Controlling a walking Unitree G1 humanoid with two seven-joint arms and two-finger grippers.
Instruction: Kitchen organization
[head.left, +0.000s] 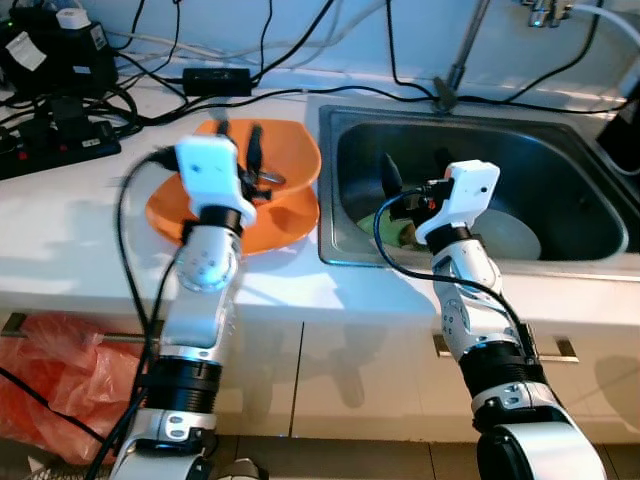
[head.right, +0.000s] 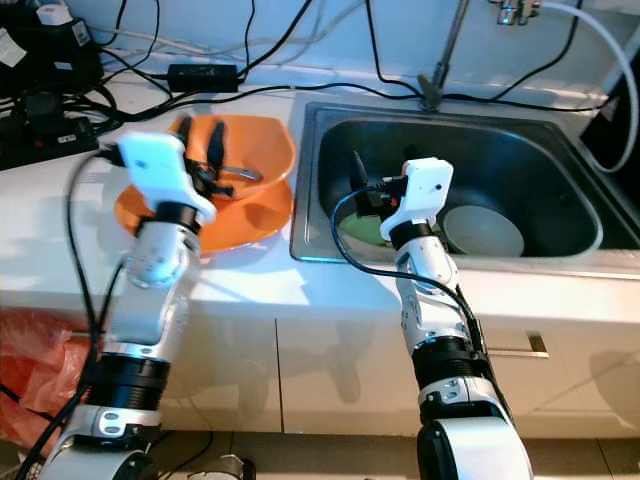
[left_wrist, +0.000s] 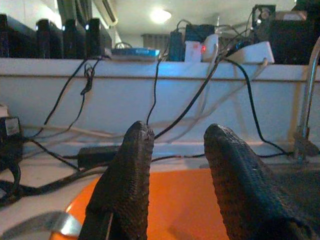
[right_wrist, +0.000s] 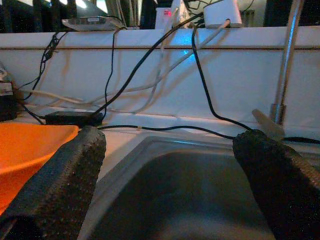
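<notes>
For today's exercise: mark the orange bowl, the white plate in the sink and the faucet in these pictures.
Orange bowl (head.right: 262, 215): right eye view, on its front inner wall.
White plate (head.right: 485, 230): right eye view, on its flat middle.
Faucet (head.left: 465, 45): left eye view, on its slanted metal stem.

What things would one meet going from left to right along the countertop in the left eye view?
Black power strip → orange bowl with the left gripper over it → steel sink with the right gripper over it → white plate.
</notes>
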